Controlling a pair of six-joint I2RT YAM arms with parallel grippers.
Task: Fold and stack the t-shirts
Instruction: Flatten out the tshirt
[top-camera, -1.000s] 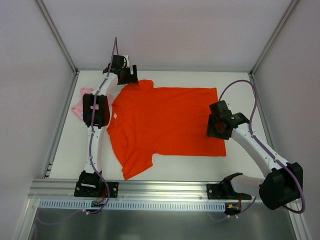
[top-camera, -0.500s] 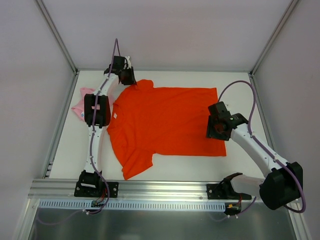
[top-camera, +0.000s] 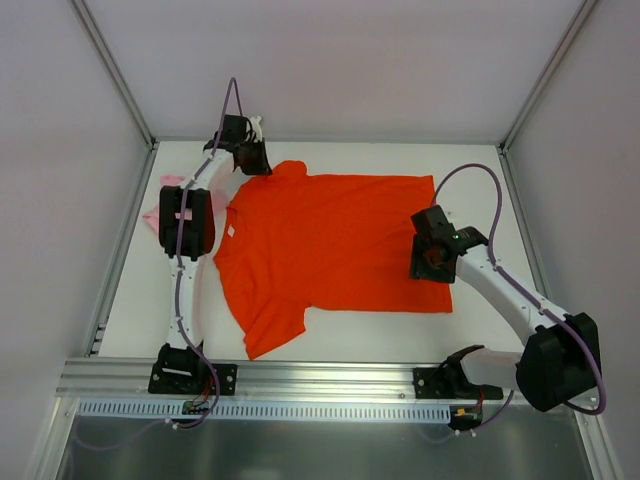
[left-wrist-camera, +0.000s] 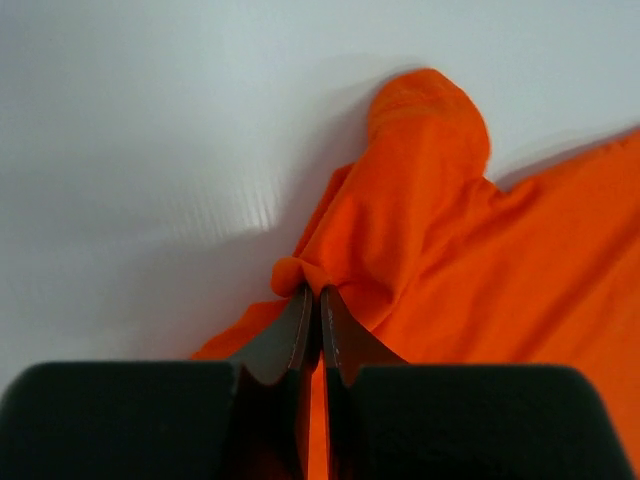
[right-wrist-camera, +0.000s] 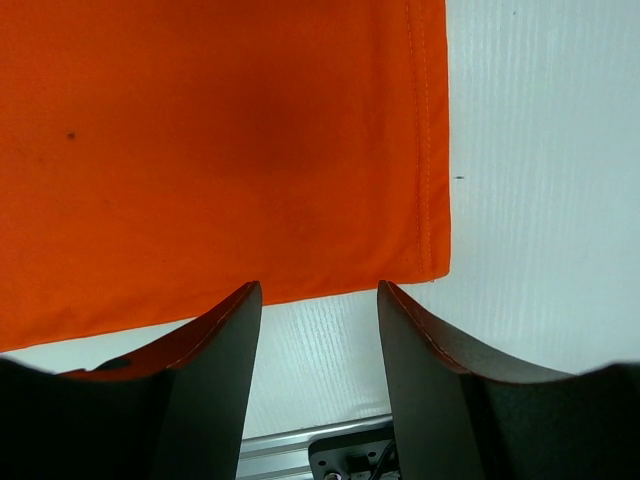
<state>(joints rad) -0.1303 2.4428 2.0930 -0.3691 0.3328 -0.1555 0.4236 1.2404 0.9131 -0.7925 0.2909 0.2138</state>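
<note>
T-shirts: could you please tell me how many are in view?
2: orange tee spread across the middle; pink tee at the left edge, mostly hidden behind the left arm.

A white table (top-camera: 350, 158) with a faintly ribbed surface sits inside a booth of plain pale walls (top-camera: 330, 60) at the back and both sides. Slim metal posts (top-camera: 113, 70) run along the corners. A grooved aluminium rail (top-camera: 330, 375) lines the near edge, with a dull metal sheet (top-camera: 330, 450) below it. The light is soft and even.

That big bright orange-red cloth t-shirt (top-camera: 330, 240) hogs mid-frame; white tabletop (top-camera: 140, 320) open at lower left and right, upper left's jammed by small pale pink cloth tee (top-camera: 151, 216).
</note>
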